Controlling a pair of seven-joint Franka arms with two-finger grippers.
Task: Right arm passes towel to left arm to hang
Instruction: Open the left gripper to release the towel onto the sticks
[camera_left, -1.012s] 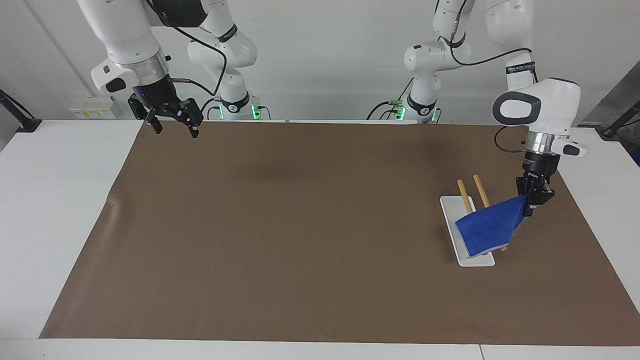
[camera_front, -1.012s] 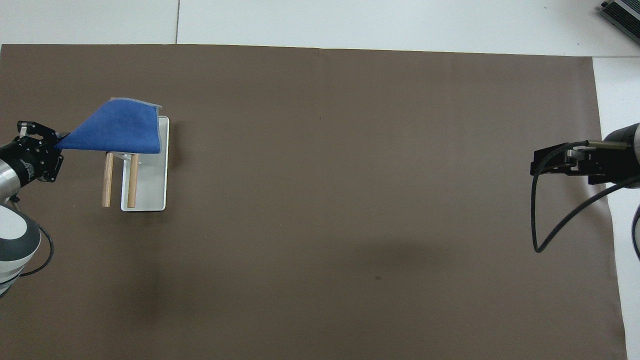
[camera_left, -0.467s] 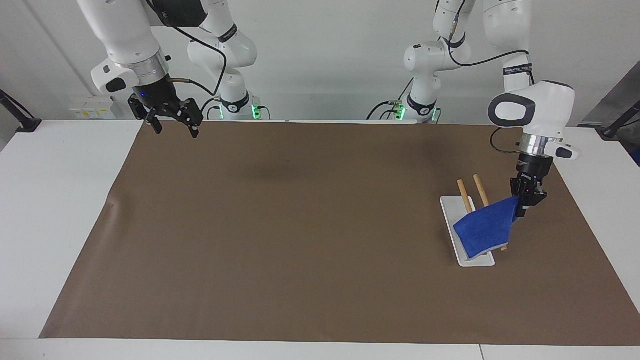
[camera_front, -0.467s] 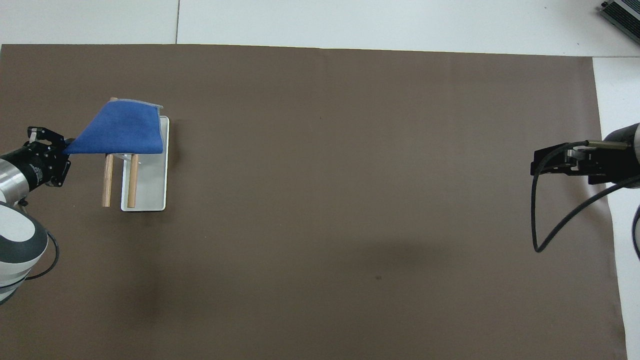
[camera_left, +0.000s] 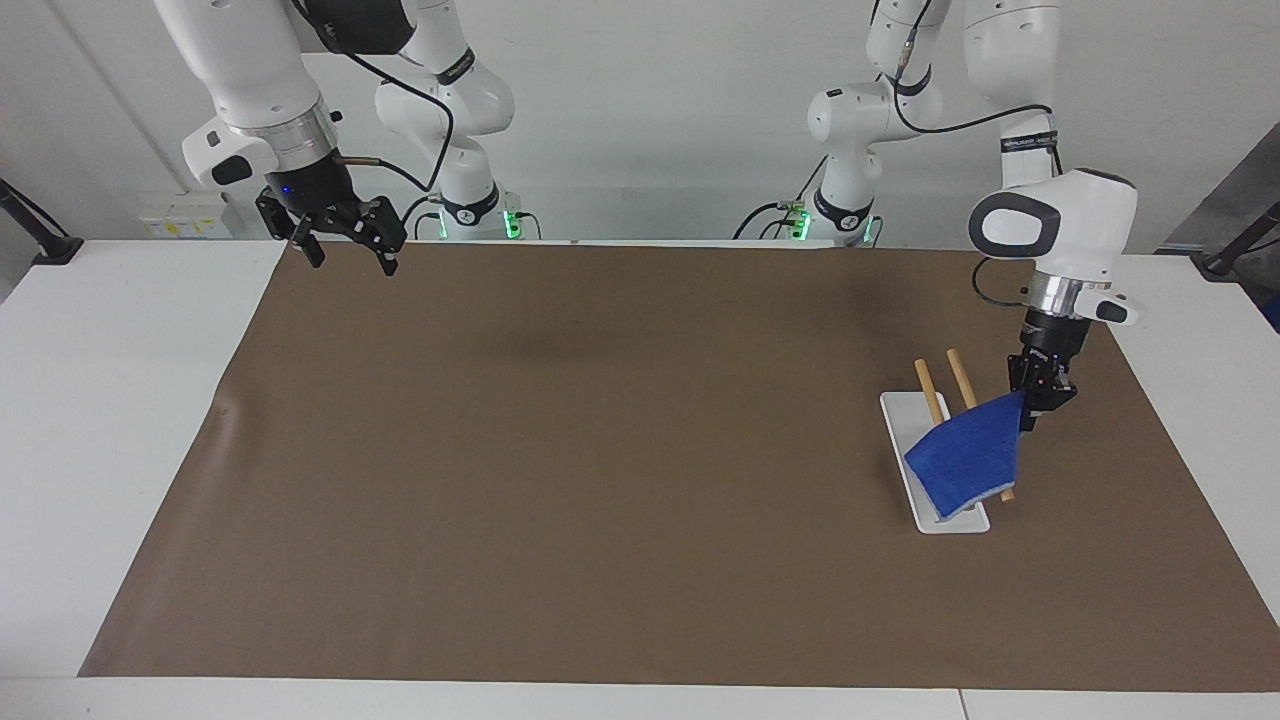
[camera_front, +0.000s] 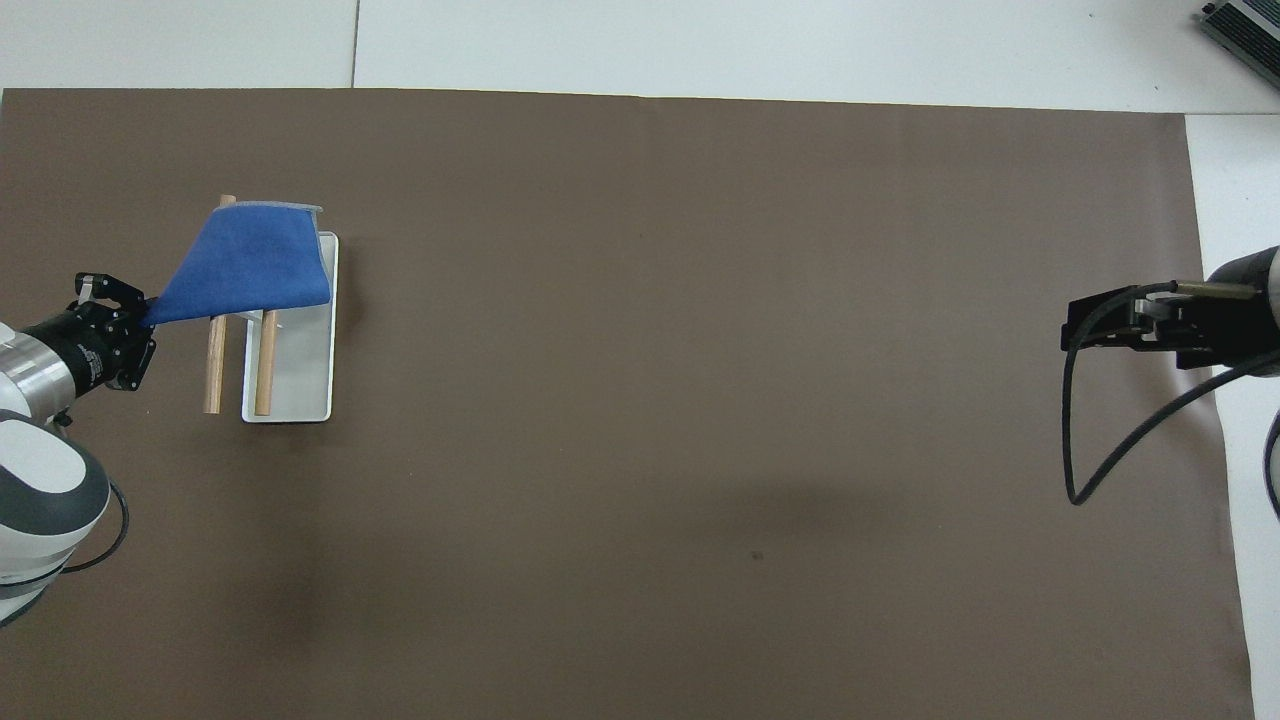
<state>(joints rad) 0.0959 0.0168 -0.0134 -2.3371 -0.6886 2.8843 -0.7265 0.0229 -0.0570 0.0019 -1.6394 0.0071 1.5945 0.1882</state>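
Draping over the wooden rods (camera_left: 960, 380), the towel (camera_left: 968, 452) hangs from left jaws.

The brown mat (camera_left: 560, 480) lies bare across its middle and the right arm's end, passage obstructed only at the left arm's end by the rack (camera_left: 935, 470), its two rods (camera_front: 215, 365) and draped towel (camera_left: 965, 455).

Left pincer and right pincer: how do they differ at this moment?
The left pincer is shut on a corner of the towel, which drapes over the wooden rods; the right pincer is open and empty. The left is low beside the rack; the right waits, raised over the brown mat's edge. Both are black and two-fingered.
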